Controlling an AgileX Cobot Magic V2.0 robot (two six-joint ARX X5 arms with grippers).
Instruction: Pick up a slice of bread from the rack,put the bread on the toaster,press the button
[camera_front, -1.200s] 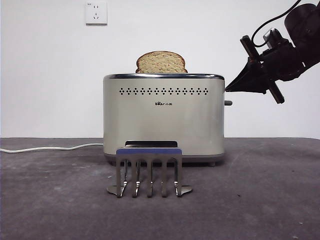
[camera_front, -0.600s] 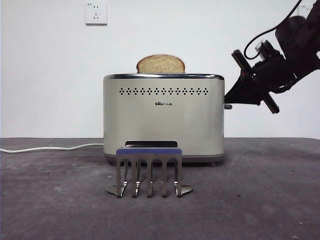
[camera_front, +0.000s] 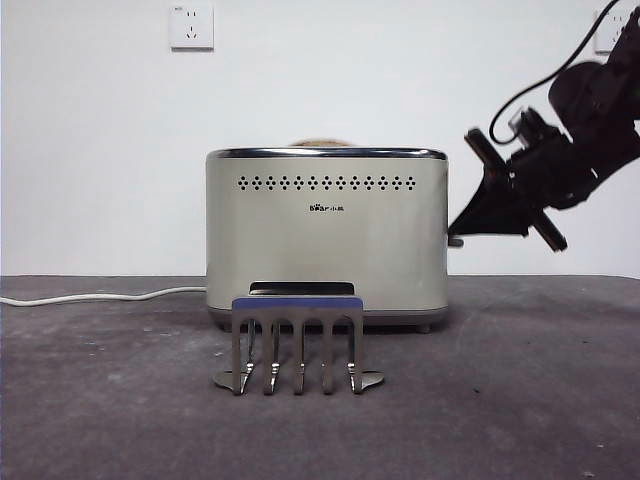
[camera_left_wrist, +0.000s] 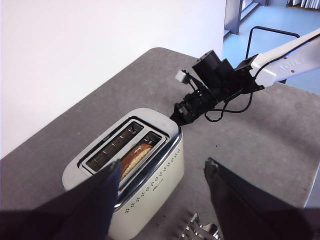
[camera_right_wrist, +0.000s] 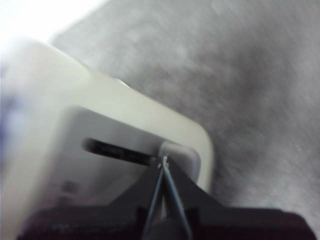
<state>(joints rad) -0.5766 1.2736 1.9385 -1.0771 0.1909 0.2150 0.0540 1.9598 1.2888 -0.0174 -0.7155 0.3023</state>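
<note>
Toaster (camera_front: 327, 232) at table centre, bread (camera_left_wrist: 135, 156) sunk in the slot nearer the rack (camera_front: 298, 343), crust barely above the rim. Right gripper (camera_right_wrist: 163, 163), jaws pressed together, tip on the button (camera_front: 456, 241) at the narrow end. Left gripper (camera_left_wrist: 162, 172) spread wide, high above, empty. Possible failure: slim tip slipping off the stub under an off-centre push, lever not latching.

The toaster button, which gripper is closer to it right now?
Right. The right gripper has its shut tips on the button at the toaster's narrow end; the left gripper hangs open above the toaster, well away.
</note>
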